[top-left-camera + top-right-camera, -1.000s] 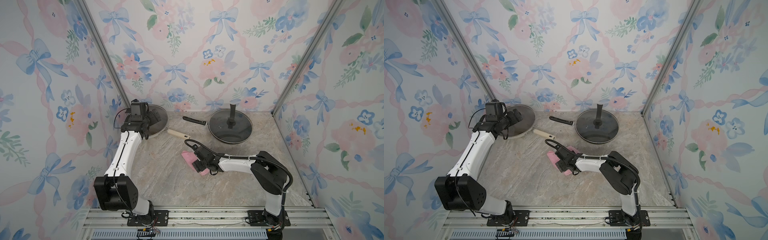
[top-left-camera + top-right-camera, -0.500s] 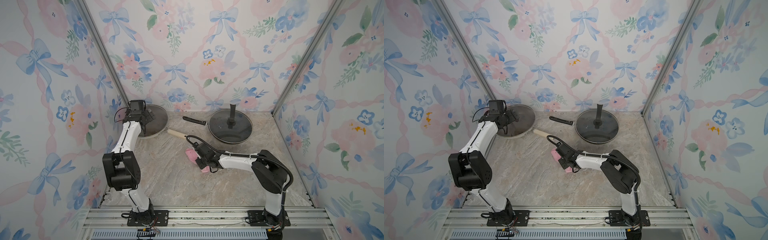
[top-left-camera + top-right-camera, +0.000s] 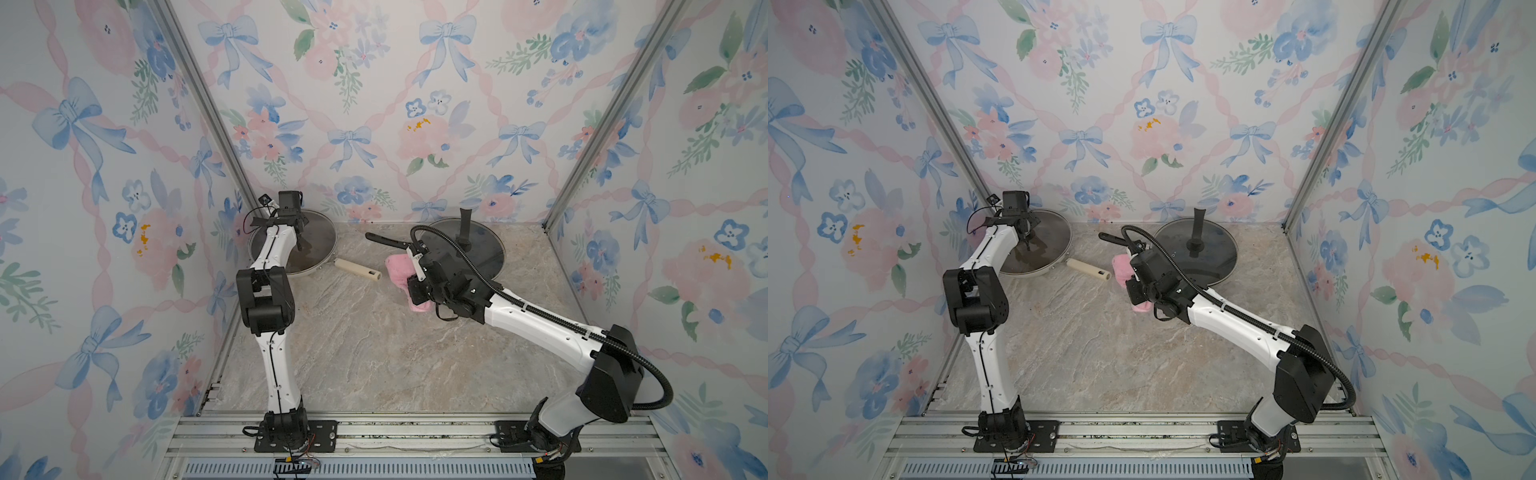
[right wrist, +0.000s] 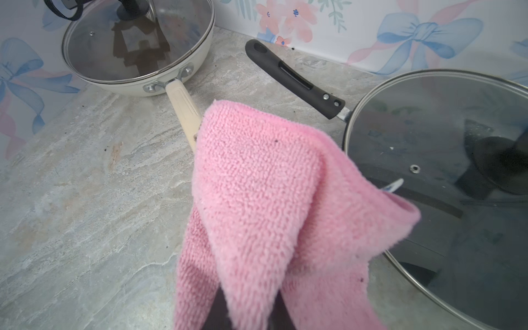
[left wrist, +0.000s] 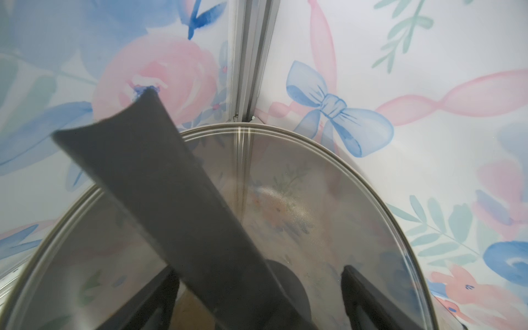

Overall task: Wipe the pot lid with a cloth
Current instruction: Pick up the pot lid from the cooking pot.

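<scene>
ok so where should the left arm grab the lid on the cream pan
By the tall dark handle standing up from the middle of the glass lid; the rim sits in the cream pan, leaving little to pinch. Come from above, with the fingers either side of it. The open left gripper straddles it now, so closing there looks right.

Nothing written, no brand and no number can be read anywhere. The walls (image 3: 374,104) carry only painted bows and flowers.
</scene>
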Action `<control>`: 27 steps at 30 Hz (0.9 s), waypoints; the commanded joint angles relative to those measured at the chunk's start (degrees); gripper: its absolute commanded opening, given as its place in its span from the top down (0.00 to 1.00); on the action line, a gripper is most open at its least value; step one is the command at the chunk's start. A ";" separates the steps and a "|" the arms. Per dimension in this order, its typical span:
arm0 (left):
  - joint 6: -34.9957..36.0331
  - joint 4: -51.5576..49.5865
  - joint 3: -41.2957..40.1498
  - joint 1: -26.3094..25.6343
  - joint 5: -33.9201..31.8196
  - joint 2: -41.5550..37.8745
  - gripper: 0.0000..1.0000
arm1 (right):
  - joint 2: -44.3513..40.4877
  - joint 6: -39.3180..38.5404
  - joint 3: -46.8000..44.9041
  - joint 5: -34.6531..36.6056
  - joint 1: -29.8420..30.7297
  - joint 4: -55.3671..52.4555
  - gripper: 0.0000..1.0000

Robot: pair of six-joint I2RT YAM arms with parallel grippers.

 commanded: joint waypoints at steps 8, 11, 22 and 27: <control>-0.94 -0.54 11.48 -2.84 -11.32 10.42 0.20 | -2.91 2.66 4.29 9.37 1.30 -8.99 0.89; 0.59 -0.57 10.05 -3.10 -13.87 10.21 0.36 | -3.27 2.51 5.07 11.70 1.58 -9.60 0.88; 7.78 0.21 -1.87 -7.11 -14.60 2.29 0.74 | -5.58 -3.55 5.63 13.85 -0.28 -8.79 0.88; 10.00 5.83 -13.93 -6.59 -9.38 -6.05 0.76 | -6.17 -6.09 4.42 12.96 -2.81 -5.14 0.88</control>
